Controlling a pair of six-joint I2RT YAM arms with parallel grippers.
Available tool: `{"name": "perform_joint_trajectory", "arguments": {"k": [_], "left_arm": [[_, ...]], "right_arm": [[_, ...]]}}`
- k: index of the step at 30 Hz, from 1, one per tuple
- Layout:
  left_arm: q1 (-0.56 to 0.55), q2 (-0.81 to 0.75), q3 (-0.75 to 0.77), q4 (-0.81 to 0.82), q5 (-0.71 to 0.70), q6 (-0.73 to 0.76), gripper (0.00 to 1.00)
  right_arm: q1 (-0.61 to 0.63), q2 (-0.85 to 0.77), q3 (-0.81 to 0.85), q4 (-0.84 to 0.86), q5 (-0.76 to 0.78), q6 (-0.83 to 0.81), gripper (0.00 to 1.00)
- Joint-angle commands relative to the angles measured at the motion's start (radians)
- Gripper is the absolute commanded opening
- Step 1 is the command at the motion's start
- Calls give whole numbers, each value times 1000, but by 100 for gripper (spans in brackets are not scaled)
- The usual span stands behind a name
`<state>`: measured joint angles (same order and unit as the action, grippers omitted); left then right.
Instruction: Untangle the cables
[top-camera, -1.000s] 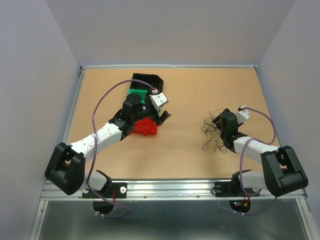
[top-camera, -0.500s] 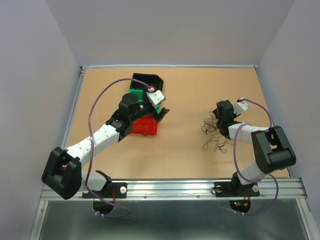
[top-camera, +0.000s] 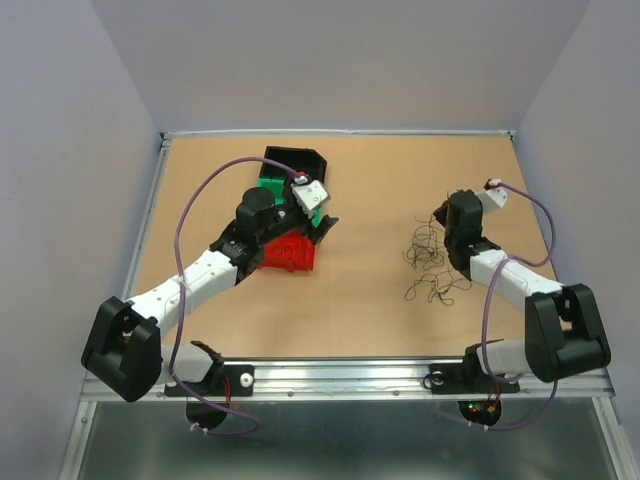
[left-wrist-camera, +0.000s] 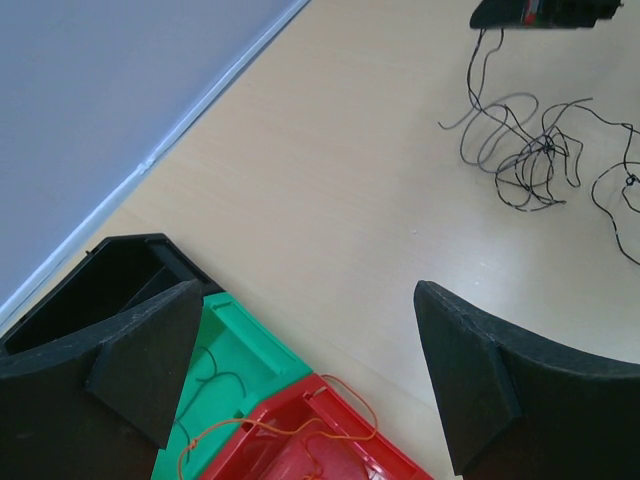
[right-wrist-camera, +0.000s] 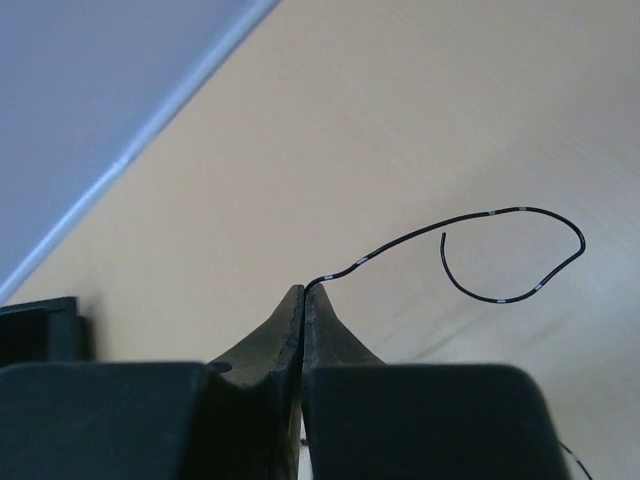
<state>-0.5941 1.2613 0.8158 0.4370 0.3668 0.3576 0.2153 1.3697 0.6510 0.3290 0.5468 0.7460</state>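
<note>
A loose clump of thin dark cables lies on the table right of centre, also visible in the left wrist view as dark cables. My right gripper sits at the clump's far edge, shut on one dark cable that has white marks and curls out to the right from the fingertips. My left gripper hangs open over the bins with nothing between its jaws. An orange cable lies in the red bin, and a dark strand in the green bin.
A black bin stands behind the green bin and the red bin, left of centre. The table's raised rim runs along the far side. The right gripper shows at the top of the left wrist view.
My right gripper has closed on a dark cable strand and moved a little toward the far side of the clump. The left arm has shifted only slightly and stays open.
</note>
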Motion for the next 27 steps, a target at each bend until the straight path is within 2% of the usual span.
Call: {"name": "perform_joint_trajectory", "arguments": {"k": [1,6,9,13,16,19,25,27], "left_arm": [[-4,16,28,26,11,6,99],[-7,73,63,25,98,0,99],[-15,110,107,26,133,-16,99],[-42,161,172,29,141,-20,99],[-46,184,207,25,141,-28,98],[-53,184,229,-6,181,-22,91],[-107,167,240,-43,164,38,80],[-125,167,250,-46,158,46,71]], "right_arm": [[-4,-95,61,5,-190,-88,1],[21,-127,119,19,-479,-116,1],[56,-150,139,30,-541,-122,1],[91,-185,150,85,-729,-131,1],[122,-216,154,111,-812,-149,1],[163,-231,167,110,-895,-192,0],[197,-247,162,117,-906,-215,1],[205,-248,162,116,-907,-217,1]]}}
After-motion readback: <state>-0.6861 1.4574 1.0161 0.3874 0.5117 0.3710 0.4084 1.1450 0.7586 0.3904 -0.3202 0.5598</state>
